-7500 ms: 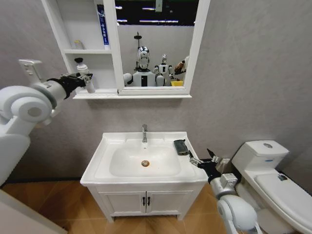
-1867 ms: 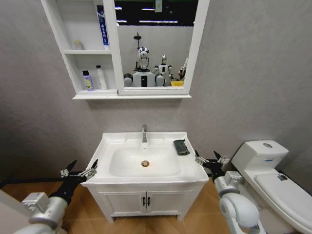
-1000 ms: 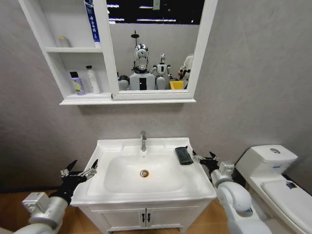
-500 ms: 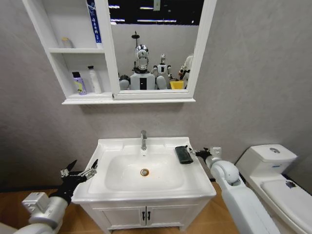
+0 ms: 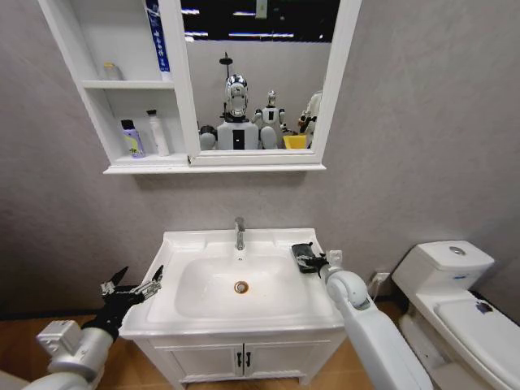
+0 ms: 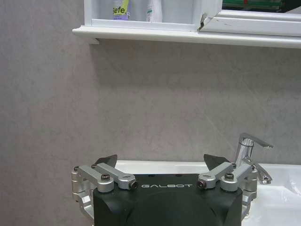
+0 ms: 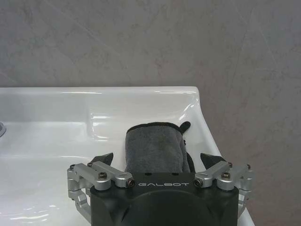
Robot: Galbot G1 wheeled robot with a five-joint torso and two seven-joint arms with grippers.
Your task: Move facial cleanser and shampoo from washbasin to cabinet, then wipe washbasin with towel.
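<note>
Overhead, from the head view, your right hand [image 5: 309, 261] sits right at the towel [image 5: 302, 257] on the back right corner of the washbasin [image 5: 195, 242], while your left hand [image 5: 132, 289] hangs off the opposite edge, well apart from the cloth, so the right arm is plainly the nearer one. Two bottles [image 5: 145, 135] already stand on the lower shelf of the cabinet [image 5: 110, 89], which I judge leaves only the wiping. Through the left wrist view, that hand [image 6: 166, 165] has its fingers spread wide with nothing between them, facing the wall with the tap [image 6: 248, 153] off to one side. Through the right wrist view, your working hand [image 7: 159, 163] is also spread open, and the towel [image 7: 154, 149] lies straight ahead of it, centred between the two fingertips and partly under the palm. Its long axis runs directly away from the hand toward the wall, so the fingers would close across its short width.
</note>
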